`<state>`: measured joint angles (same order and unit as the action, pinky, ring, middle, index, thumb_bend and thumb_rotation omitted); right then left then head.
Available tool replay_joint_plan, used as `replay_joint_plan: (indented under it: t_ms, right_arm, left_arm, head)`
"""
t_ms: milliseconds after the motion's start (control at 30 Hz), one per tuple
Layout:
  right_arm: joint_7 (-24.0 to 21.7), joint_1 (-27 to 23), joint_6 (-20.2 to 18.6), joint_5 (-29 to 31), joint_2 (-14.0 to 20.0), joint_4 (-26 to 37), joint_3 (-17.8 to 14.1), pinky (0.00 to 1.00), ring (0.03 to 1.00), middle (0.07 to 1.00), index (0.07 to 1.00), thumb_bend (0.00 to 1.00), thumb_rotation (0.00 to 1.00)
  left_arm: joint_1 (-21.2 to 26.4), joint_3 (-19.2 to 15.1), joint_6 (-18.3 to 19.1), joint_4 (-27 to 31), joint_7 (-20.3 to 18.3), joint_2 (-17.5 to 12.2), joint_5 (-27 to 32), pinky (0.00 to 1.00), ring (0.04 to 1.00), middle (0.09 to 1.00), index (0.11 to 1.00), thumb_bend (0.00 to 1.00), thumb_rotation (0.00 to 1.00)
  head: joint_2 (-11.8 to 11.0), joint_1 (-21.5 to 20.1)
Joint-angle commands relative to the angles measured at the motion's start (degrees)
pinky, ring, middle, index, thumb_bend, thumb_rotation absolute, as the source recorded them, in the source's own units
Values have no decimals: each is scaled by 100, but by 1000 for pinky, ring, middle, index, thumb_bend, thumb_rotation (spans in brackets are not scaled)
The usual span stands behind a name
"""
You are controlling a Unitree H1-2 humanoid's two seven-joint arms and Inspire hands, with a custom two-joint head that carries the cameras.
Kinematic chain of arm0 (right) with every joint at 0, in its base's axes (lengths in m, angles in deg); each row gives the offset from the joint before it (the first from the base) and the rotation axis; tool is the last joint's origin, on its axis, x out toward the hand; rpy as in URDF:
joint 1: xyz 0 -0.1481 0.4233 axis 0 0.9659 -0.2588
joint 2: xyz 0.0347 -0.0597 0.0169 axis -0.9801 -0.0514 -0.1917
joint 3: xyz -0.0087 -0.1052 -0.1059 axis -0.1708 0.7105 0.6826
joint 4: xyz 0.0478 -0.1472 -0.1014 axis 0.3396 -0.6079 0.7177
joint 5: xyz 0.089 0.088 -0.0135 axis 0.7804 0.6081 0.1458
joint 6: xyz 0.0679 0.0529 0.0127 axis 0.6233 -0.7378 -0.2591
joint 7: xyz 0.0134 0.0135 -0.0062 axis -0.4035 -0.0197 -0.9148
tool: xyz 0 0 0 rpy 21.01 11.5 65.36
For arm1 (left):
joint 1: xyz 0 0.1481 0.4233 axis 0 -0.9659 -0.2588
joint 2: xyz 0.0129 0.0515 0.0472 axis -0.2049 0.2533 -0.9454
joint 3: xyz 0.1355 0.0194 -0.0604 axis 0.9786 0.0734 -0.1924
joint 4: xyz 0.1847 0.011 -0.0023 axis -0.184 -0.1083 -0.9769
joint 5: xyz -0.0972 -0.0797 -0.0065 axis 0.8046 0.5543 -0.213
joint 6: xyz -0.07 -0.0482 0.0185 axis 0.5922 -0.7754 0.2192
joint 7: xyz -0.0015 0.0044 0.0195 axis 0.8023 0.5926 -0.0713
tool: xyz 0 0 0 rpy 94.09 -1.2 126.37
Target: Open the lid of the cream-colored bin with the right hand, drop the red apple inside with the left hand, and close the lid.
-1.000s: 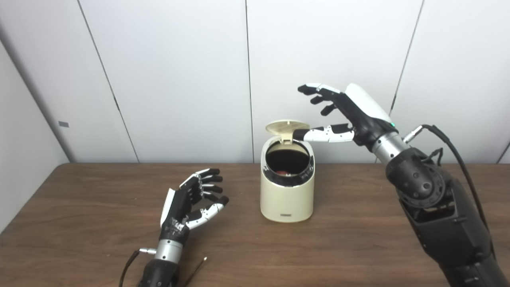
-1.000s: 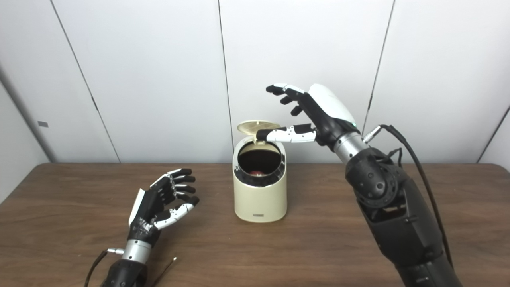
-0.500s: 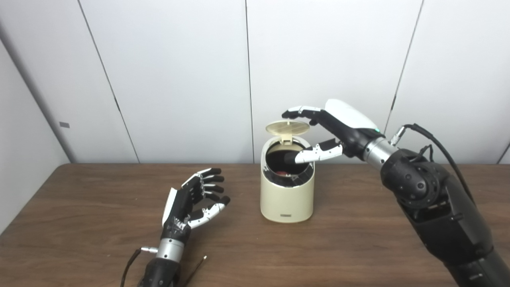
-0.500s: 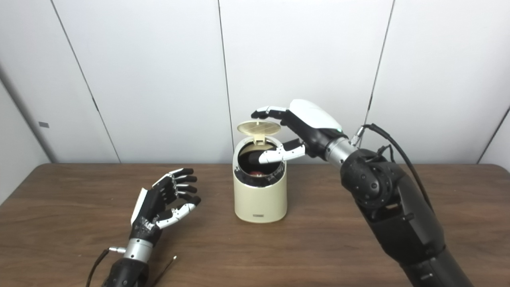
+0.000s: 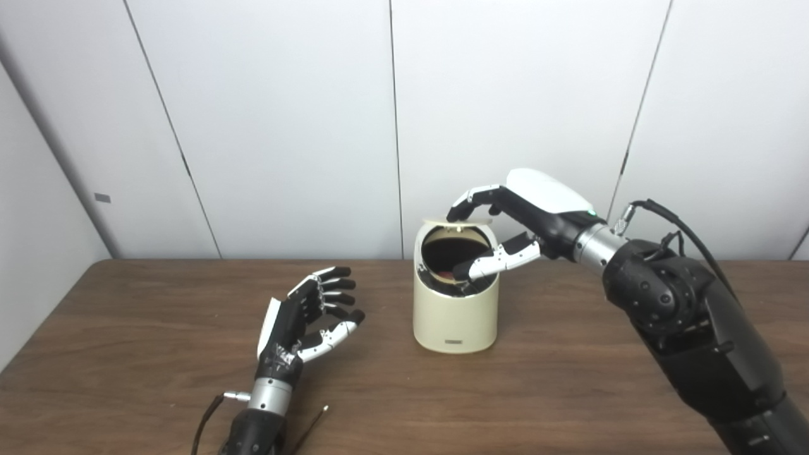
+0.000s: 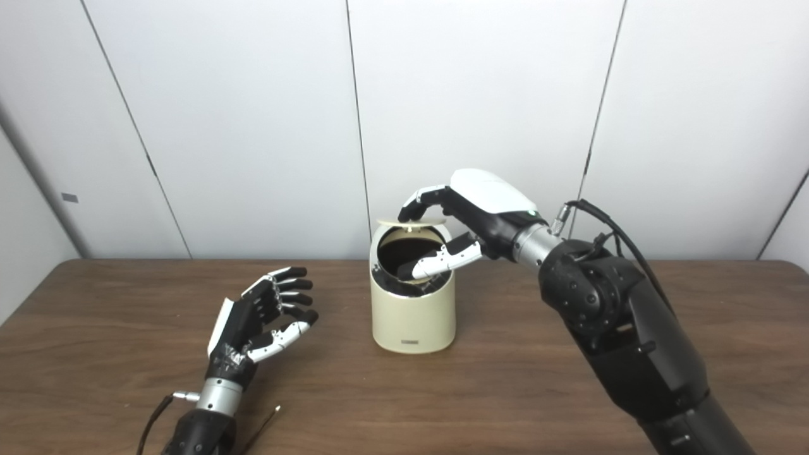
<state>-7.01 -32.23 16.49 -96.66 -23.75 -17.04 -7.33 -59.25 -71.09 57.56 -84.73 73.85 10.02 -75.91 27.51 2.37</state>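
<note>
In the left eye view, your right hand (image 5: 524,218) is curled over the top of the cream-colored bin (image 5: 455,309), which stands upright on the bench (image 5: 569,379) near its middle. Its fingertips (image 5: 458,212) rest on the lid (image 5: 460,220), which is tipped partway down over the far edge of the opening, and its thumb reaches across the right side of the rim. The fingers are bent but grasp nothing; they only press on the lid. Inside the dark opening you can see a small patch of the red apple (image 5: 446,275), low in the bin.

In the right eye view, your left hand (image 6: 256,322) sits to the left of the bin, well apart from it, just above the bench with the palm turned toward the bin. Its fingers are spread and it holds nothing. From here the lid (image 6: 411,221) shows edge-on as a thin pale line under the right hand's fingers. A thin stick (image 6: 265,420) lies on the bench near the left forearm.
</note>
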Motion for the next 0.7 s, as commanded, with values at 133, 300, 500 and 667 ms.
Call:
replay_joint_plan:
  t_ms: [133,300,500,667]
  right_arm:
    - [11,-198,212,-22,77,228,-45,701,814,720,692,651,544]
    - [-12,-124,346,-5,74,259,-17,717,816,714,692,653,533]
    - [-105,1,434,-40,74,372,23,760,822,709,697,658,526]
    - [-73,87,717,-187,124,389,106,741,822,698,690,657,516]
  left_arm:
    - [-382,76,-3,-359,60,254,7,524,622,694,746,573,38]
    - [-371,74,22,-351,94,251,-32,526,619,695,750,564,13]
    - [-366,74,43,-313,88,257,-19,525,619,698,751,568,14]
    - [-360,61,67,-311,92,264,-1,533,621,698,749,578,19]
  head:
    - [39,2]
    - [80,-12]
    - [128,1]
    - [153,19]
